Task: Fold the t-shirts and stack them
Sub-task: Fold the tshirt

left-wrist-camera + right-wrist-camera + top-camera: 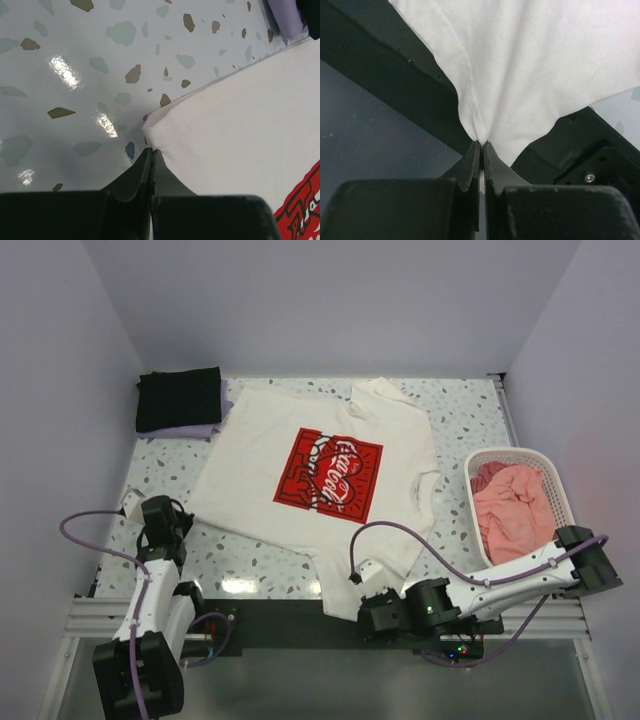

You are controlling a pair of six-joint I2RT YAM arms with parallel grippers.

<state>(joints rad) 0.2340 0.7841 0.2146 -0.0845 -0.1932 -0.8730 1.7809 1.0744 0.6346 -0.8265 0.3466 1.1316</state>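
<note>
The cream-white t-shirt (255, 445) with a red square print lies spread face up in the middle of the table. My left gripper (180, 512) is shut on its near left hem corner (240, 115), fingertips pinched together at the cloth's tip (151, 150). My right gripper (356, 612) is shut on the end of the near sleeve, which hangs over the table's front edge; the cloth (535, 65) bunches into its closed jaws (482, 143). A folded black t-shirt (178, 398) rests on a lavender one (195, 430) at the back left. The salmon-pink t-shirt (515, 505) lies crumpled in the basket.
A white slatted basket (510, 453) stands at the right edge of the speckled table (460, 410). The black frame rail (270, 625) runs along the near edge. Pale walls close in the back and both sides.
</note>
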